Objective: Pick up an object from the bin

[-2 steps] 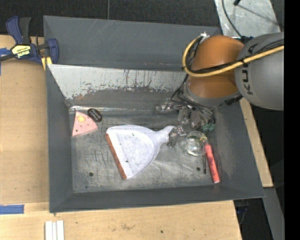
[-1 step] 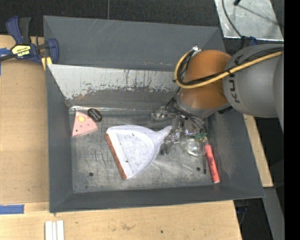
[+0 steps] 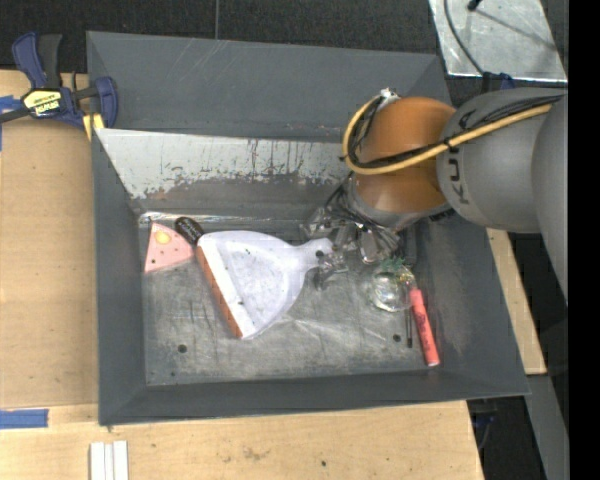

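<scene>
Grey arm [image 3: 505, 163] lettered "KU", gripper [image 3: 336, 255] over white dustpan [image 3: 252, 280] hndl.

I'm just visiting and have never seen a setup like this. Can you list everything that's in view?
bin: one, grey metal, centre of the view
scoop: one, white dustpan shape with an orange-brown edge, middle of the bin floor
wedge: one, pink with a yellow spot, left of the floor
pen: one, red, right edge of the floor
clear object: one, see-through, just left of the pen; kind unclear
gripper: one, dark metal, at the scoop's narrow handle end
wrist cover: one, orange, above the gripper
arm: one, grey, reaching in from the right
</scene>
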`<state>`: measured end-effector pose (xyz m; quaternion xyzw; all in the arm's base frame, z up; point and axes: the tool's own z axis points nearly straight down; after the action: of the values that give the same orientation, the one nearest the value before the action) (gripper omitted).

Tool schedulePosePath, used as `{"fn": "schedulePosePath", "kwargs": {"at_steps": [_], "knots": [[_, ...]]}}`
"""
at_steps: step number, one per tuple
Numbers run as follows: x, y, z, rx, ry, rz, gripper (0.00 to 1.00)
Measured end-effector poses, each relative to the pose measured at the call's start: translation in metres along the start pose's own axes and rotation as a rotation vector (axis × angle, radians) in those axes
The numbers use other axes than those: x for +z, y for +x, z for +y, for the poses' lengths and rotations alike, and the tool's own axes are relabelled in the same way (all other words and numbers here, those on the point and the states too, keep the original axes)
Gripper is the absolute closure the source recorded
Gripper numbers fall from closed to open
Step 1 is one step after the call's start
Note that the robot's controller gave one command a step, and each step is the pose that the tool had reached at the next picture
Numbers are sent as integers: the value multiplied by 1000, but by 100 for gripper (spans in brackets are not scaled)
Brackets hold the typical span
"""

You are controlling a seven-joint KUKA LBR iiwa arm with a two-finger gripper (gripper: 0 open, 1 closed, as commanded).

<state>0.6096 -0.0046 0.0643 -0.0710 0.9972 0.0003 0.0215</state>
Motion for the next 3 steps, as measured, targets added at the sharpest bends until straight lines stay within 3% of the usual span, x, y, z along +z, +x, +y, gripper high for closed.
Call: {"fn": "schedulePosePath", "kwargs": {"at_steps": [2,3], "knots": [[-5,0,0,4,0,6,100],[-17,3,1,3,-2,26,100]]}}
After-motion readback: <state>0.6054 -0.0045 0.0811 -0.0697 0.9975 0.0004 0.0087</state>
